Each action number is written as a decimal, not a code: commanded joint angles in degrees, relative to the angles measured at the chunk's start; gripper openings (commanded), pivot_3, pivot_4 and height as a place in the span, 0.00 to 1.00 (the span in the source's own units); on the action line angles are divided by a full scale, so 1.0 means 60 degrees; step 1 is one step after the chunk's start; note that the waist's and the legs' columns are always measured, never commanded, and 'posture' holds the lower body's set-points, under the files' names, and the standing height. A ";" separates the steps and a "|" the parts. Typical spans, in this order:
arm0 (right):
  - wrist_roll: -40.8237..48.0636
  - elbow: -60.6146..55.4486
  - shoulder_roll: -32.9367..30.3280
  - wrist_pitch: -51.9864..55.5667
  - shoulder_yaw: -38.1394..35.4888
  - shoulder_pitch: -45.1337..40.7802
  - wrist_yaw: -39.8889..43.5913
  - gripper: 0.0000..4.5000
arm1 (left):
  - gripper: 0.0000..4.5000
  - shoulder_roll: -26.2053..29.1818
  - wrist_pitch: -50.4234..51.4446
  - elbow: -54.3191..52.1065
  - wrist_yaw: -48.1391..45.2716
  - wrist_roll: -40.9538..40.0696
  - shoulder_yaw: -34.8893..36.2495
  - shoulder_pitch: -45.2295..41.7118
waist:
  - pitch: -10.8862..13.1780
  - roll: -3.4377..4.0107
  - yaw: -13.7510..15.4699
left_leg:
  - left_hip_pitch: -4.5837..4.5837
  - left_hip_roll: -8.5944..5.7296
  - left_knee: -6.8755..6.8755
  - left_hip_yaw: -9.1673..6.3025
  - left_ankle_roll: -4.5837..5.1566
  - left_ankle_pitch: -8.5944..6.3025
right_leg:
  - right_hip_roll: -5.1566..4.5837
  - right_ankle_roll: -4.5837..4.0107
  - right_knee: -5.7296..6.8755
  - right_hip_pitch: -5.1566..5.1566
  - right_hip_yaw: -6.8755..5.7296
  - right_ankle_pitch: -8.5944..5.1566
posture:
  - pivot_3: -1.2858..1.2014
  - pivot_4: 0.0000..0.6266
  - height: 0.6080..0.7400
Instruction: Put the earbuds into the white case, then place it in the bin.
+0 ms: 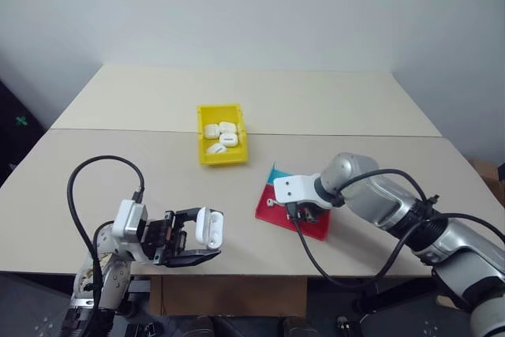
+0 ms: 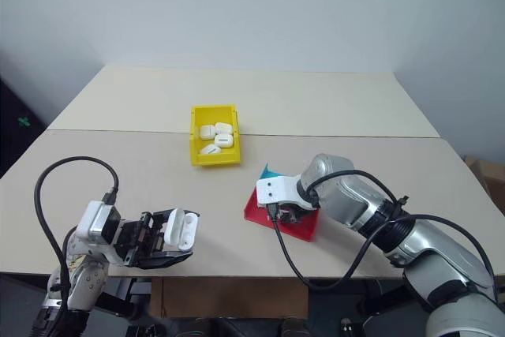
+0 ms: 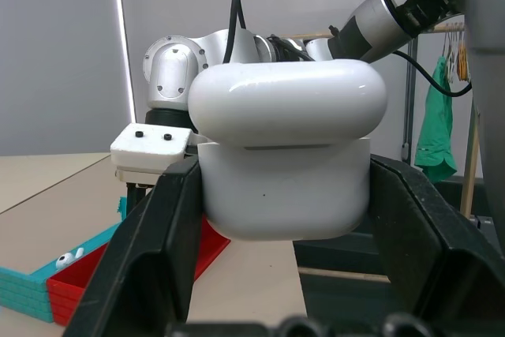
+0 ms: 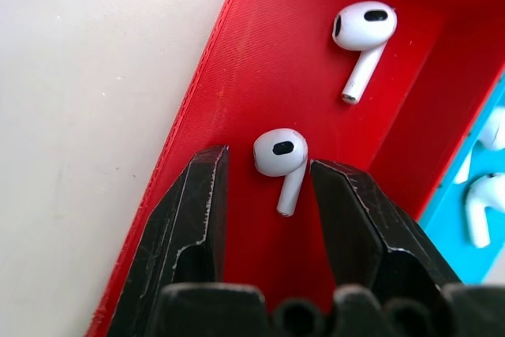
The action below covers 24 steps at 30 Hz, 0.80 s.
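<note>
A tiny glossy white stemmed earbud (image 4: 282, 165) is seen lying between the parted black fingers of the right gripper (image 4: 264, 195), untouched, on the ribbed floor of the flat red plastic tray (image 4: 237, 45). Its stem is pointed back toward the wrist, its long axis running along the fingers. A second glossy earbud (image 4: 361, 41) is seen farther beyond the fingertips. The small glossy white rounded case (image 3: 284, 151), lid raised, is clamped crosswise in the left gripper (image 1: 199, 241). The bright yellow rectangular bin (image 1: 203, 150) is well beyond both.
</note>
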 commanded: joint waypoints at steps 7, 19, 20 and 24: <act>-0.0489 0.0298 0.0183 -0.0909 -0.0469 -0.0084 0.0355 0.45 | 0.62 -0.0050 -0.0106 -0.0434 0.0089 0.0087 0.0111 0.0123 | 0.0000 0.0000 0.0003 | 0.0000 0.0000 0.0000 0.0001 0.0000 0.0000 | 0.0000 0.0000 -0.0001 0.0000 0.0000 0.0000 | 0.52 0.24 1.00; -0.0871 0.0525 0.0225 -0.1531 -0.0559 0.0077 0.0657 0.45 | 0.62 -0.0097 -0.0188 -0.0438 0.0145 0.0207 0.0083 0.0173 | 0.0000 0.0000 0.0010 | 0.0001 0.0000 0.0000 0.0001 0.0000 0.0000 | 0.0000 0.0000 0.0000 0.0002 0.0000 0.0000 | 0.52 0.24 1.00; -0.0874 0.0543 0.0246 -0.1530 -0.0589 0.0089 0.0658 0.45 | 0.62 -0.0096 -0.0196 -0.0427 0.0145 0.0214 0.0087 0.0168 | 0.0000 0.0000 0.0010 | 0.0002 0.0000 0.0000 0.0001 0.0000 0.0000 | 0.0000 0.0000 -0.0001 0.0004 0.0000 0.0000 | 0.52 0.24 1.00; -0.0980 0.0586 0.0305 -0.1643 -0.0672 0.0149 0.0651 0.32 | 0.62 -0.0094 -0.0218 -0.0396 0.0153 0.0256 0.0083 0.0150 | 0.0000 0.0000 0.0005 | 0.0001 0.0000 0.0000 0.0000 0.0000 0.0000 | 0.0000 0.0000 0.0000 0.0002 0.0000 0.0000 | 0.52 0.24 1.00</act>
